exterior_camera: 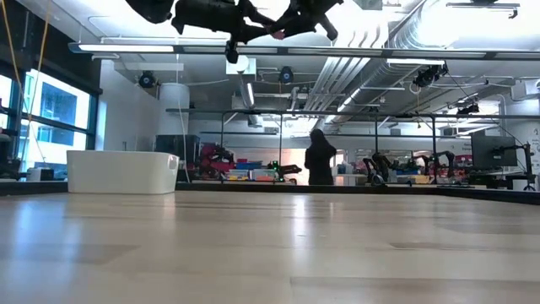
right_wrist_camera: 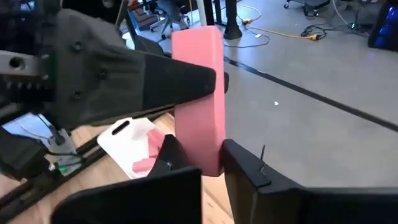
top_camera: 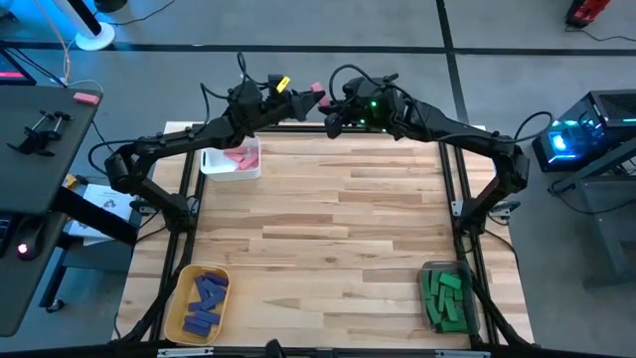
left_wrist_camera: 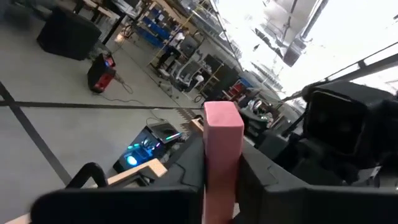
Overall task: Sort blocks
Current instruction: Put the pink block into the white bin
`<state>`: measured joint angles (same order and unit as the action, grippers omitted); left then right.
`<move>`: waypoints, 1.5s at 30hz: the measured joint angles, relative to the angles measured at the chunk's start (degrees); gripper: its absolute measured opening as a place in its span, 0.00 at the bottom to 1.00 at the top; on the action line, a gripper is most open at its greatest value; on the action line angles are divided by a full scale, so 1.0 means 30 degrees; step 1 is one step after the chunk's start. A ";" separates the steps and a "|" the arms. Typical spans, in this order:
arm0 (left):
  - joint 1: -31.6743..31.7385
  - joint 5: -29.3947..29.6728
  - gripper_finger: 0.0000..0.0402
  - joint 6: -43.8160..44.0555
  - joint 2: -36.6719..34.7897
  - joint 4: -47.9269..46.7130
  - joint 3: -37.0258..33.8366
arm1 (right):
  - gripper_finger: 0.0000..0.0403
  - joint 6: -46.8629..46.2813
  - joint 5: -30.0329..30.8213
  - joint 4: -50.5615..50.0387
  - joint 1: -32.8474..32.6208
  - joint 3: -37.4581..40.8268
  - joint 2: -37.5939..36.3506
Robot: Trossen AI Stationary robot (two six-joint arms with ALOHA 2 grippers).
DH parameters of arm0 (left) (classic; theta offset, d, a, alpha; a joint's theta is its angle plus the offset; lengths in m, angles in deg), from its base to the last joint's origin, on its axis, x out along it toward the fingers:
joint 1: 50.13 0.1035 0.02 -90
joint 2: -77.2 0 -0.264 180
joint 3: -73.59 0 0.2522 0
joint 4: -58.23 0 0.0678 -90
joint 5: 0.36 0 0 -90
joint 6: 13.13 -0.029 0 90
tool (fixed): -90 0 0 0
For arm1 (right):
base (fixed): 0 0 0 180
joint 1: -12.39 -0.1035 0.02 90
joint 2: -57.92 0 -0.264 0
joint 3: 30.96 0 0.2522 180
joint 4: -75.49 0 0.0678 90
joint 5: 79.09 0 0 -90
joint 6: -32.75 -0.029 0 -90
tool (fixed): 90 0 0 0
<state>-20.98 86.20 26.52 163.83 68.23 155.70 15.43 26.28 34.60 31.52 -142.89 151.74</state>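
One pink block (top_camera: pixel 316 91) hangs high over the table's far edge, between my two grippers. My left gripper (top_camera: pixel 304 99) reaches it from the left and my right gripper (top_camera: pixel 329 107) from the right, and both are shut on it. More pink blocks lie in the white bin (top_camera: pixel 232 160). Blue ones fill the yellow bin (top_camera: pixel 199 301) and green ones the clear bin (top_camera: pixel 445 296). My left gripper pinches the pink block's one end (left_wrist_camera: pixel 221 163) between its two fingers (left_wrist_camera: pixel 258 180), roughly level, from the table's left. The rest of the block sticks out past the fingertips, clear of the table. My right gripper pinches the block's other end (right_wrist_camera: pixel 200 149) between its two fingers (right_wrist_camera: pixel 244 163), coming from the table's right and slanting a little down. The block stands up past the fingertips, and my left gripper's finger (right_wrist_camera: pixel 177 78) lies against its far part.
The white bin (exterior_camera: pixel 122 171) stands at the far left of the wooden table (top_camera: pixel 338 219), the yellow bin at the near left corner and the clear bin at the near right corner. A person (exterior_camera: pixel 320 158) stands in the room beyond the table.
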 joint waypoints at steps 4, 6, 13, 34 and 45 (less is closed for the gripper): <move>0.0186 -0.0178 0.07 -0.0104 0.0000 -0.0148 0.0000 | 0.13 0.0808 -0.0047 -0.0017 -0.0011 0.0000 -0.0031; 0.0326 -0.0178 0.07 -0.0190 0.0000 -0.0597 0.0000 | 0.21 0.0866 -0.0098 0.0089 -0.0003 0.0000 -0.0101; 0.1767 0.0170 0.07 -0.2443 -0.1379 -0.5993 -0.0007 | 0.50 0.1901 0.1048 -0.1200 0.0294 0.0000 -0.1067; 0.1041 0.8526 0.07 -0.1715 -1.2758 -1.4637 -1.1753 | 0.59 0.1587 -0.1004 -0.3201 0.2510 -0.0007 -0.1397; 0.2389 0.8876 0.24 -0.2166 -1.3325 -1.5115 -1.3165 | 0.59 0.0944 -0.1780 -0.4634 0.2294 -0.0007 -0.2327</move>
<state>-13.82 112.83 20.02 123.85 22.89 116.21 18.26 20.94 20.70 38.40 -142.92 144.76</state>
